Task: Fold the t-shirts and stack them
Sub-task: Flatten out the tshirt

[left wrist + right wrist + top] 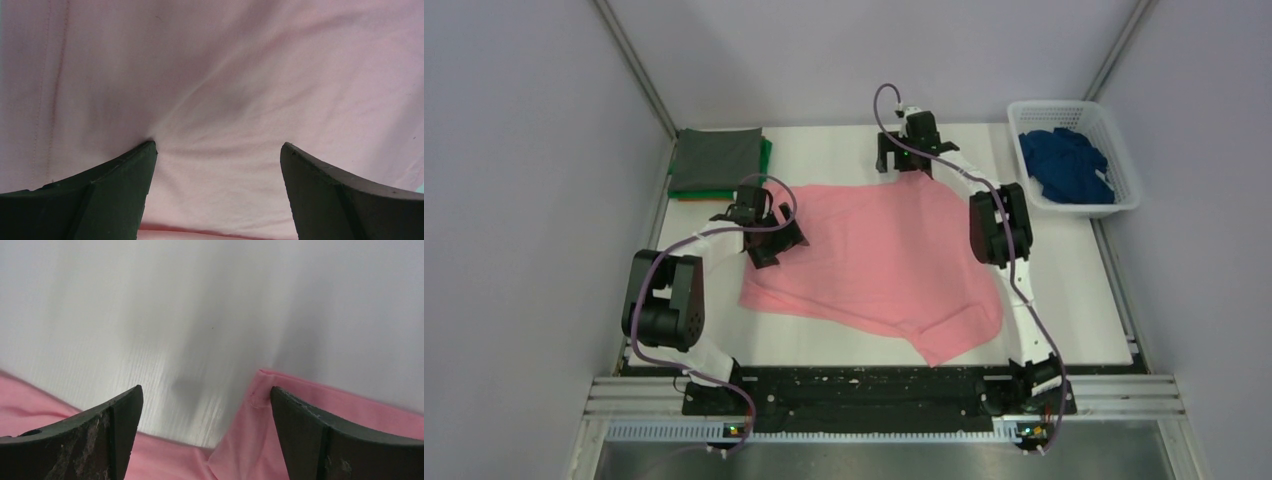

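Now, step: flattening the pink t-shirt (879, 260) ahead of a first fold (my reading; no fold shows yet).
Pink t-shirt: spread over the middle of the surface (824, 150), skewed and rumpled, with one flap trailing toward the lower right of the overhead frame.
Left tool (779, 245): jaws spread wide with nothing held. It sits over the shirt's left edge, and one fingertip (145, 150) touches the cloth where a crease begins.
Right tool (907, 165): jaws equally wide, nothing gripped. It sits at the shirt's far edge, top centre of the overhead frame. In its wrist view a hemmed pink corner lies just beside one finger, with mostly bare surface between the two.
Why placed so: the tools stand at two different edges, probably to pinch and draw the cloth taut (a wide stance suits straddling a hem).
Done pile: grey t-shirt (716, 157) folded on top of the green t-shirt (766, 155), upper left of the overhead frame, well apart from the folding spot.
Waiting: dark blue t-shirt (1064, 165) bunched in the white basket (1124, 205), upper right.
Risk: the right-hand corner is beside the finger, not between the jaws, so closing there could miss the hem. The left pinch could gather only a wrinkle.
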{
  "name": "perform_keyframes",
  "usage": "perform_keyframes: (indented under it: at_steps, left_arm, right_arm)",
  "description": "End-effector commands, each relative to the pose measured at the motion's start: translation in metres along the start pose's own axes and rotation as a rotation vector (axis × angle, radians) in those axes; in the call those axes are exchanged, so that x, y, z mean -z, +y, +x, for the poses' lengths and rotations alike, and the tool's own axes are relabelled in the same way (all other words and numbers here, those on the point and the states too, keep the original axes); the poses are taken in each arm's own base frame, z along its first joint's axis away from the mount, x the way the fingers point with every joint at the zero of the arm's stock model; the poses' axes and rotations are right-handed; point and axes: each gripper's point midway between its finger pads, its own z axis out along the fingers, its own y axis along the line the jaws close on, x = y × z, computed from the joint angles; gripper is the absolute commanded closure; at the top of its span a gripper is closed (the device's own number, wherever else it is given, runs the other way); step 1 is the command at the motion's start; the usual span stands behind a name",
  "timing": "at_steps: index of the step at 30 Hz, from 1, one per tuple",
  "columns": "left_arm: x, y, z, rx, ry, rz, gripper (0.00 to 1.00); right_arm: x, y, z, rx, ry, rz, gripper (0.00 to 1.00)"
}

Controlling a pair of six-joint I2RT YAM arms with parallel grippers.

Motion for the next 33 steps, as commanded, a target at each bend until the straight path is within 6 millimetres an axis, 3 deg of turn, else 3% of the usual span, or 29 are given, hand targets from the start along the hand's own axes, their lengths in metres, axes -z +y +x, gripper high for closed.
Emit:
perform_keyframes:
  at_steps: [1, 7, 15, 22, 27, 33]
  left_arm:
    - [0.003, 0.017, 0.008, -0.013, 0.015, -0.066, 0.01]
    - [0.003, 0.019, 0.007, -0.017, 0.013, -0.075, 0.01]
    - [0.005, 0.017, 0.006, -0.02, 0.01, -0.07, 0.01]
    - [0.008, 0.019, 0.007, -0.026, 0.011, -0.075, 0.01]
    - [0.009, 0.018, 0.007, -0.024, 0.008, -0.071, 0.01]
    - [0.016, 0.011, 0.003, -0.027, -0.008, -0.044, 0.01]
  right_arm:
    - [-0.015, -0.007, 0.012, -0.007, 0.041, 0.038, 0.03]
    - [-0.032, 0.007, 0.021, 0.007, 0.056, -0.004, 0.03]
    - [-0.041, 0.07, 0.02, 0.123, 0.031, -0.204, 0.02]
    - [-0.017, 0.118, 0.016, 0.398, -0.008, -0.492, 0.01]
    - [-0.009, 0.104, -0.022, 0.486, -0.1, -0.365, 0.01]
    - [0.015, 0.084, -0.081, 0.393, -0.236, -0.148, 0.01]
